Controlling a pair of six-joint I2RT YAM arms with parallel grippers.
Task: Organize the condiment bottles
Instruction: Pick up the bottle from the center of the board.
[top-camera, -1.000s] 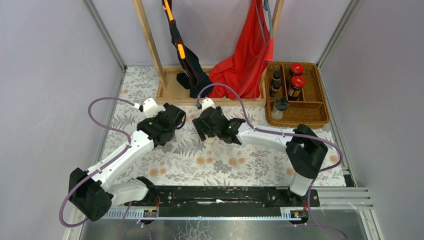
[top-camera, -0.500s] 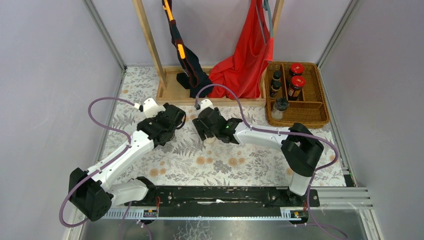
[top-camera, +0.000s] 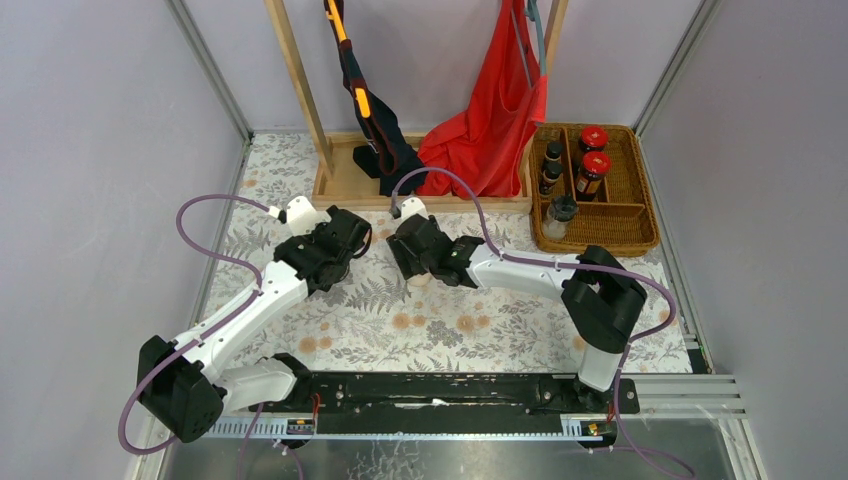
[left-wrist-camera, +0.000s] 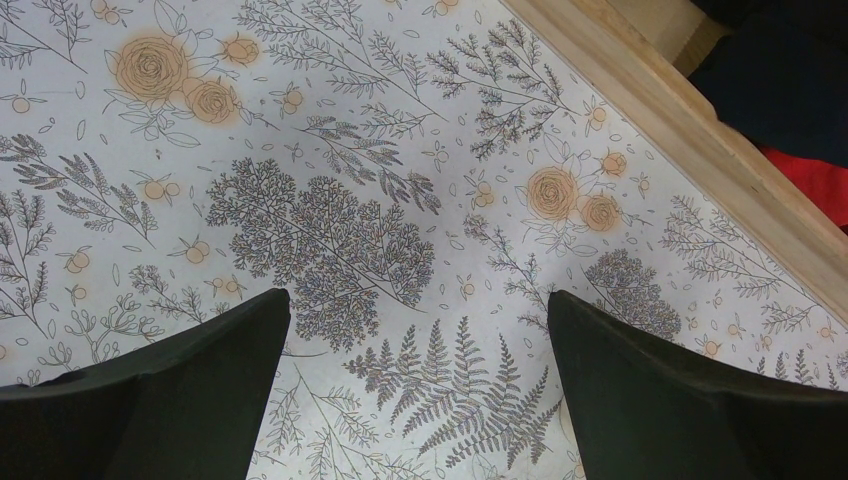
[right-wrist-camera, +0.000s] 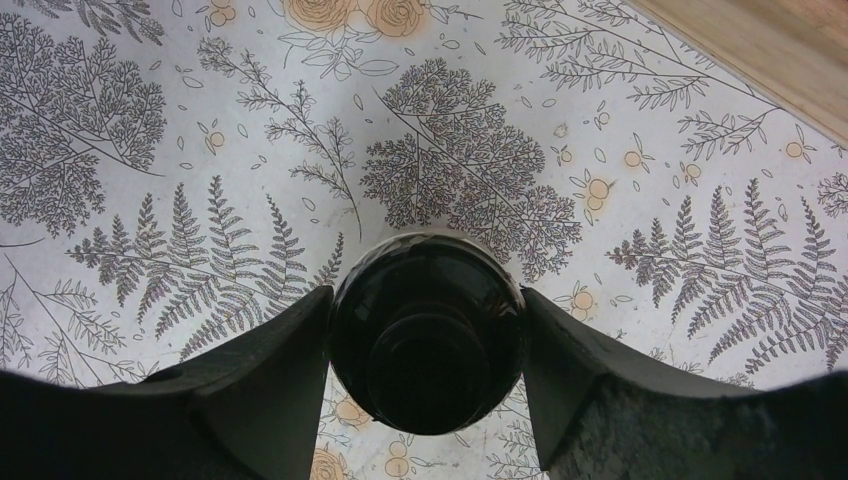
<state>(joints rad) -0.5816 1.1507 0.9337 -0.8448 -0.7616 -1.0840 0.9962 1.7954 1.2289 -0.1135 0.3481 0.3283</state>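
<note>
Left hand (left-wrist-camera: 415, 300) wide, right hand (right-wrist-camera: 425, 300) clamped

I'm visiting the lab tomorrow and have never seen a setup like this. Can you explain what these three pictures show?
It is two robot arms bolted at the near edge of a table with a floral cover. The wide picture looks down from above and behind them. The other two come from cameras on the wrists, so the dark shapes at the bottom are each arm's own fingers. The left gripper is open over the table, holding nothing. The right gripper has its fingers against both sides of a black-capped bottle standing on the table. At the far right a wicker basket holds five more: two red-lidded jars, two small dark bottles and one pale bottle.
</note>
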